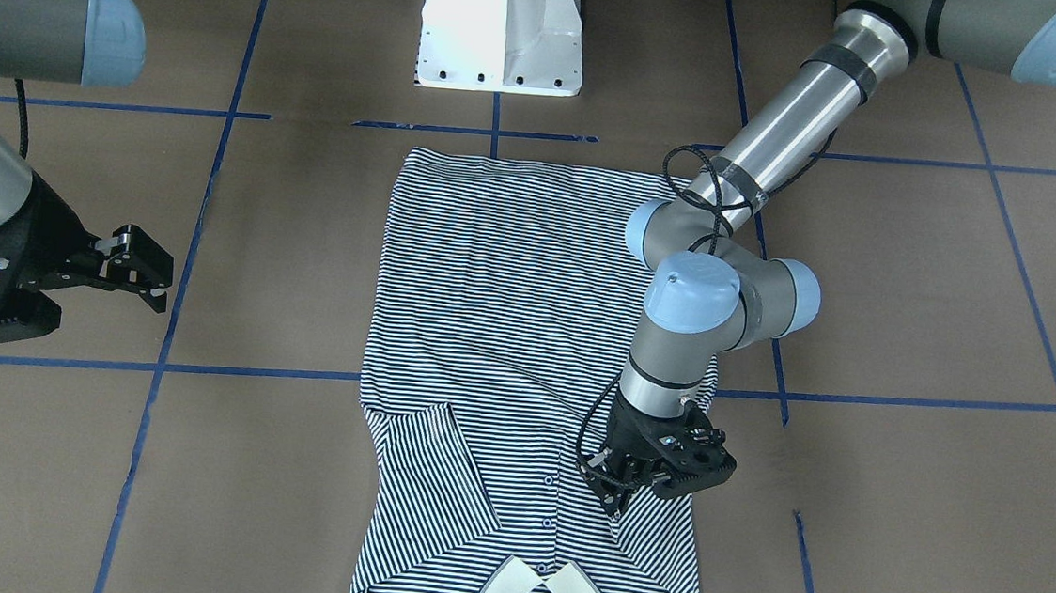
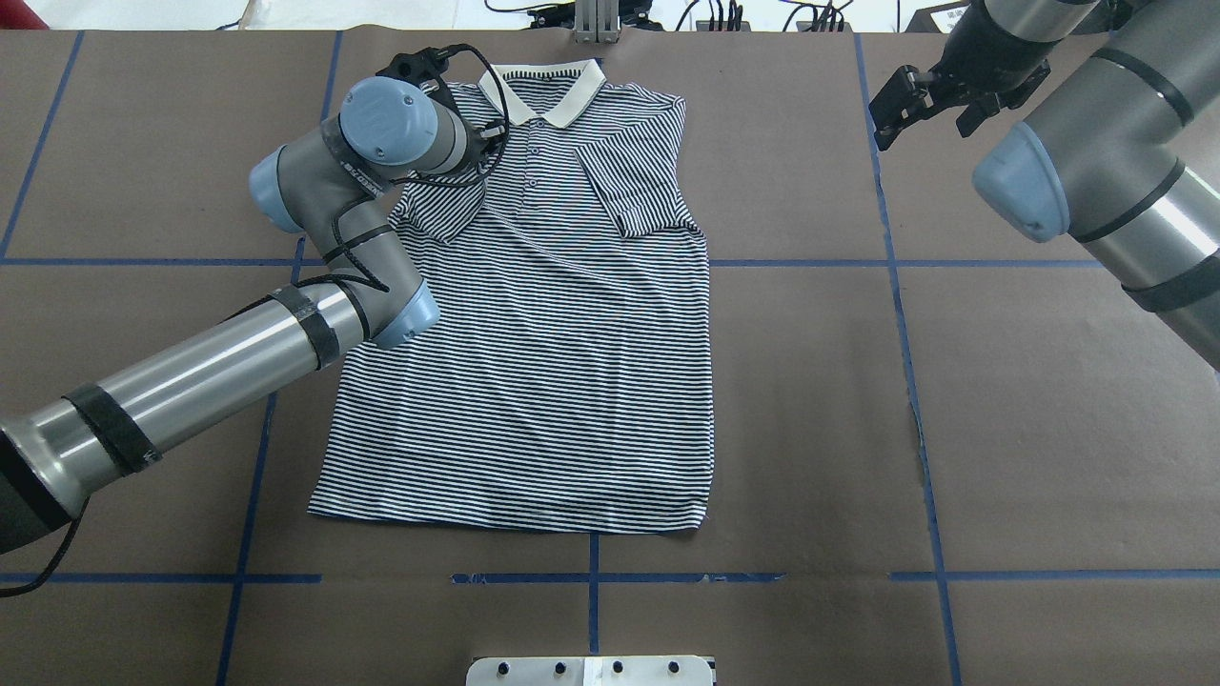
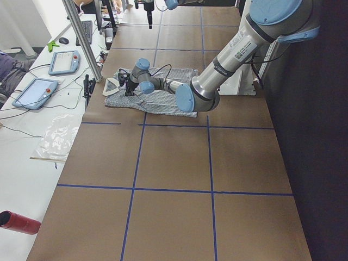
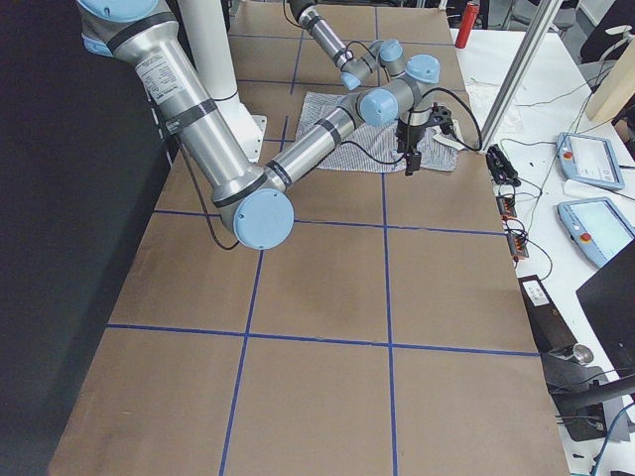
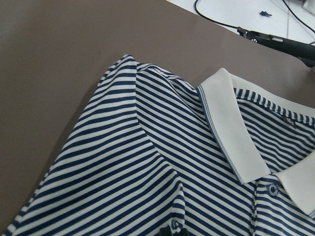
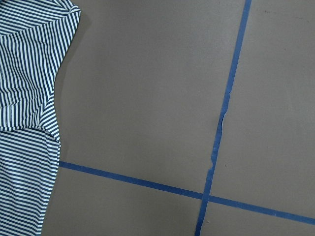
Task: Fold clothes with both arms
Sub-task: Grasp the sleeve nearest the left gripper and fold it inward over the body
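The striped polo shirt lies flat on the brown table, cream collar at the far edge from the robot. One sleeve is folded in over the chest. My left gripper stands on the shirt beside the button placket, shut on the other sleeve, which is drawn in over the body; the fabric creases toward the pinch. My right gripper hovers open and empty over bare table, off the shirt's side; its wrist view catches the shirt's edge.
The white pedestal base sits at the robot's edge of the table. Blue tape lines grid the brown surface. A side bench with tablets and cables runs past the collar end.
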Robot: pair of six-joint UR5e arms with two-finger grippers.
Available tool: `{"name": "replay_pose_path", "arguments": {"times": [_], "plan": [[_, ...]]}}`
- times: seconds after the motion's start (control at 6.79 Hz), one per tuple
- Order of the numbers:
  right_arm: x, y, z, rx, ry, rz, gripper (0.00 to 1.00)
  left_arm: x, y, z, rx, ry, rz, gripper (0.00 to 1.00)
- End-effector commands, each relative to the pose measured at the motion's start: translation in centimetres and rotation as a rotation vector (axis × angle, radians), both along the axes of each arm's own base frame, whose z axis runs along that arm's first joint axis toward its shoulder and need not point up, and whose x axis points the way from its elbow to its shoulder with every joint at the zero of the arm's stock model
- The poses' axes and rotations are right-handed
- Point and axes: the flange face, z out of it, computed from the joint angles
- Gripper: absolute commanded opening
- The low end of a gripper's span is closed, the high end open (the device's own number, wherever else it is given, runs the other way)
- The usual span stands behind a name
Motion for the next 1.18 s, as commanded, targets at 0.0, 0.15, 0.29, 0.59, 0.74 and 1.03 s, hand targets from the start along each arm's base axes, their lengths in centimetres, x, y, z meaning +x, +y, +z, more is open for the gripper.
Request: {"name": "replay_pose_path", "arguments": {"times": [0.0,0.15,0.29,0.59,0.74,1.03], "plan": [[0.0,0.0,0.0,0.003,0.004,0.003,1.0,-0.3,0.5,-2.0,0.043,0.075,0.04,1.0],[0.1,0.3,-0.5,0.002,-0.005,0.009,1.0,-0.9,1.2,-3.7,0.061,0.105,0.058,1.0],[0.3,0.9,-0.5,-0.01,-0.011,0.022,1.0,-2.4,3.6,-2.4,0.057,0.128,0.114,1.0],[-1.2,6.5,0.4,-0.076,-0.001,0.1,1.0,-6.7,8.6,-1.3,0.046,0.003,0.289,1.0],[-4.4,12.4,-0.5,-0.12,0.001,0.153,1.0,-10.6,11.6,-1.6,0.1,-0.054,0.332,1.0],[-13.7,23.7,-3.5,-0.236,-0.046,0.284,1.0,-17.2,16.5,-1.8,0.176,-0.137,0.395,1.0]]}}
